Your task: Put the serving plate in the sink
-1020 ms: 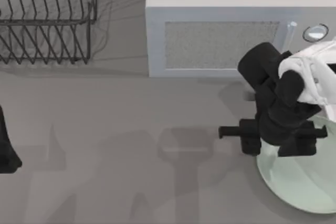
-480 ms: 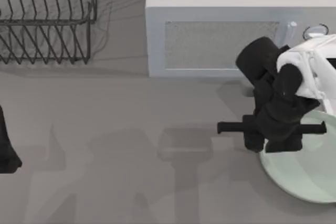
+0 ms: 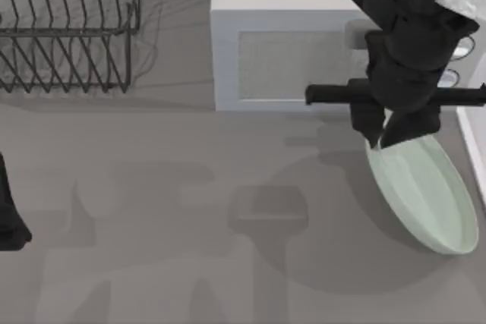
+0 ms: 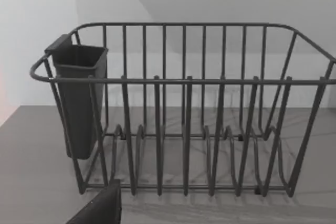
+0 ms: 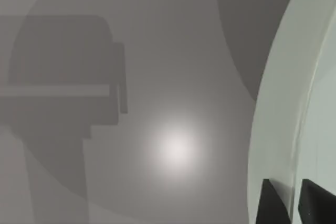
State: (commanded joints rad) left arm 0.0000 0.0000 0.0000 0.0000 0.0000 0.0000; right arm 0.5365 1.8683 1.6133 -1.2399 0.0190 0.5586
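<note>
The right claw (image 3: 389,136) sits in the upper right of the top view, in front of the microwave (image 3: 304,36), clamped on the upper rim of the serving plate (image 3: 421,187). The plate hangs tilted on edge below the claw, clear of the surface (image 3: 190,225), its lower end toward the right middle of the frame. In the right wrist view the two dark fingertips (image 5: 273,203) pinch the plate's rim (image 5: 273,129) from either side.

The main risk, as I judge it, is the thin hold: a glossy rim gripped at one point, with the whole plate hanging off it, could swing or slip out if the arm turns fast. A second risk is the microwave just behind the claw; a move toward the top of the frame could knock the arm or plate against its front face.

A thin white edge, which I take for the sink (image 3: 472,149) rim, runs down the far right of the top view, just beside the plate. The plate must clear that edge, so its lower end needs height first. Open room lies to the lower left and centre of the frame. The dish rack (image 3: 68,28) stands well apart at upper left, and the left claw (image 3: 9,218) is parked at the left edge; I cannot tell how its fingers stand.
</note>
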